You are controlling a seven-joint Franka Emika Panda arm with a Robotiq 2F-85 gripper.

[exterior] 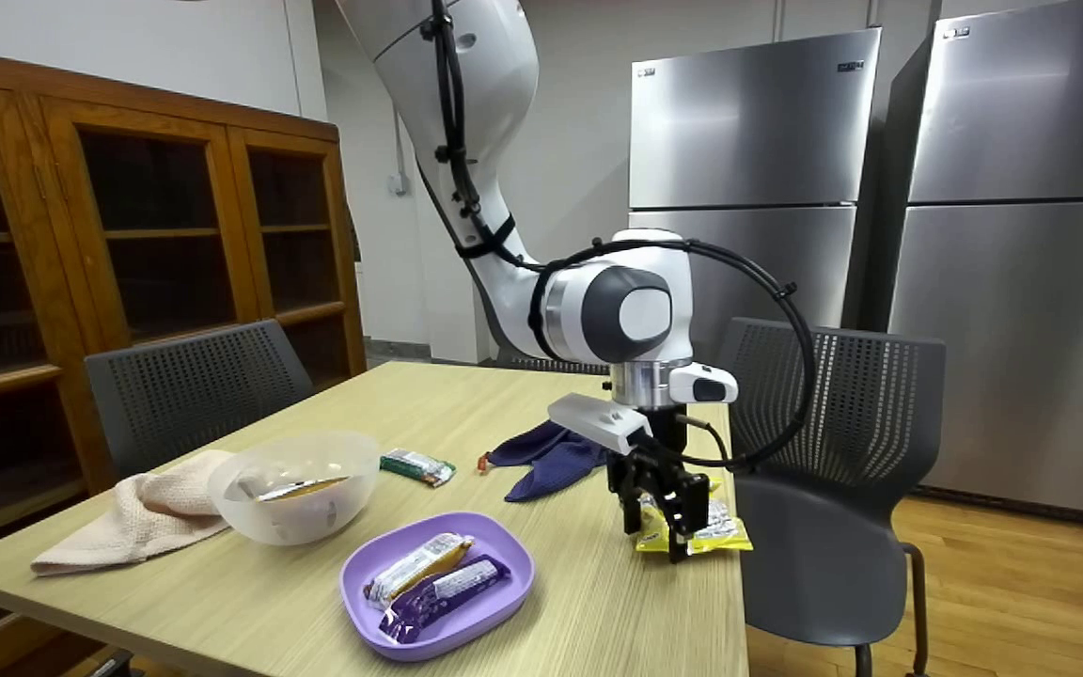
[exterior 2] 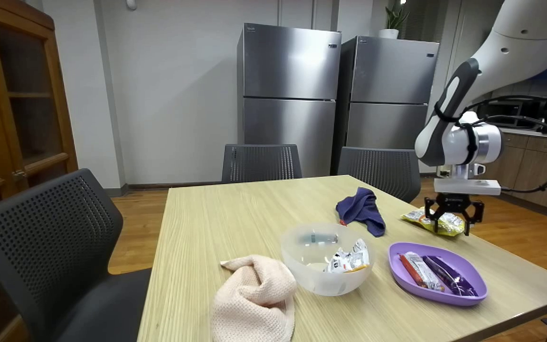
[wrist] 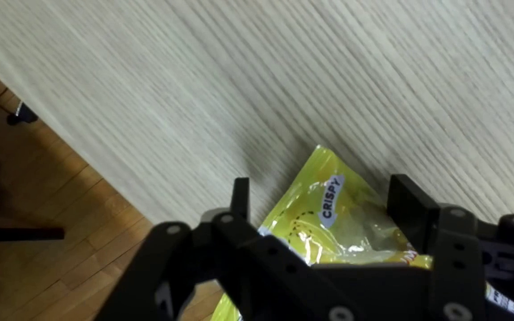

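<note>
Yellow and glossy, the bag (wrist: pixel 328 214) lies on the table (wrist: pixel 194 111), showing between the widely parted fingers (wrist: pixel 240 196) of our gripper (wrist: pixel 320 185), though we can't tell whether either one touches it. It sits close to the table's edge, so we reckon a finger bumping it sideways could send it to the floor (wrist: pixel 101 258), while a grip on one loose, slick corner could let it slither free, and too hard a squeeze might crush what's inside! Farther out we've got a purple plate (exterior: pixel 499 547) of wrapped bars (exterior: pixel 447 594) and a blue cloth (exterior 2: pixel 363 209), then a chair (exterior: pixel 852 442), and way back, steel fridges (exterior: pixel 748 132).
</note>
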